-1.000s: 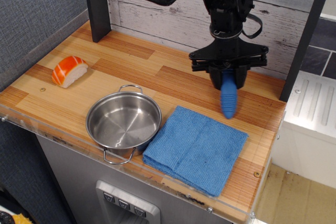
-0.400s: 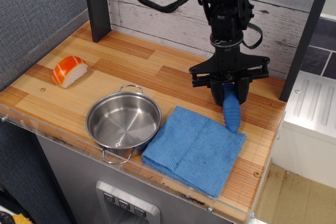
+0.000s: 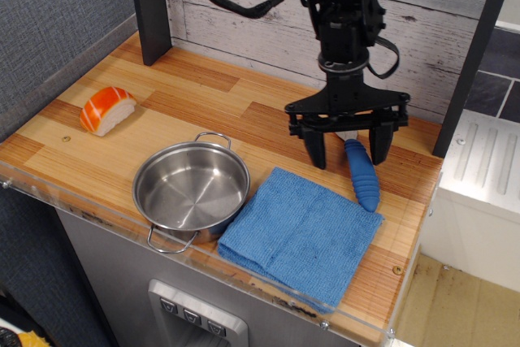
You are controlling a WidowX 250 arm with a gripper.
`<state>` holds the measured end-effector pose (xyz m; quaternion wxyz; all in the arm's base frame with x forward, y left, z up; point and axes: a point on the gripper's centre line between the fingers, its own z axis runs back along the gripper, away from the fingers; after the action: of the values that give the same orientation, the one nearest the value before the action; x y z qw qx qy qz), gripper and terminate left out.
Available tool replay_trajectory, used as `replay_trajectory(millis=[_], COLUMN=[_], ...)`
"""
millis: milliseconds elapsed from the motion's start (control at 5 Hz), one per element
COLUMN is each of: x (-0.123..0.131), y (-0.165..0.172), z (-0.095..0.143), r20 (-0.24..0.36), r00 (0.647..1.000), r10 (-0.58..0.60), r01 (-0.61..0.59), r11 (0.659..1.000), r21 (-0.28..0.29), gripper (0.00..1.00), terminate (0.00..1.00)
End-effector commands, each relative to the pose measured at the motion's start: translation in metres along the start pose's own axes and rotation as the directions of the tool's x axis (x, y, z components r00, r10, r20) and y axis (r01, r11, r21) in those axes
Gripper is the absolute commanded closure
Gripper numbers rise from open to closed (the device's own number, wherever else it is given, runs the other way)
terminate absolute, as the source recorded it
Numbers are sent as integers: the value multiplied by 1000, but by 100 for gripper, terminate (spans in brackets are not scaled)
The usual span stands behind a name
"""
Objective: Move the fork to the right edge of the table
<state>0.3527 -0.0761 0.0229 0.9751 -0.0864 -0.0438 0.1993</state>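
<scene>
Salmon sushi piece [image 3: 107, 109] lay at far left of the table [image 3: 203, 103]. Steel pot [image 3: 191, 189] sat at its 4 o'clock, touching the blue cloth [image 3: 302, 235]. Gripper [image 3: 347, 147] stood wide open, empty. Fork [image 3: 362, 174] lay flat between the fingers, long axis 11-to-5 o'clock, handle end toward 5, at the cloth's upper right corner; tines hidden.

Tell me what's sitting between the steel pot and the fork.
In the single camera view, the folded blue cloth lies between the pot and the fork, whose handle end rests at the cloth's right corner.
</scene>
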Motion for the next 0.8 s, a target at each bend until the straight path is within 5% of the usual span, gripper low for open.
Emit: replay_trajectory(millis=[0,200,600], x=[-20,-14,4], y=[9,28,59], z=[97,131,139], r20=[333,240,62], r00=[943,954,930], r10=[2,-179,-363], r01=[5,186,367], r11=[1000,983,926], r21=[-18,-8,-87], gripper=[0,0,0], terminate=[0,0,0])
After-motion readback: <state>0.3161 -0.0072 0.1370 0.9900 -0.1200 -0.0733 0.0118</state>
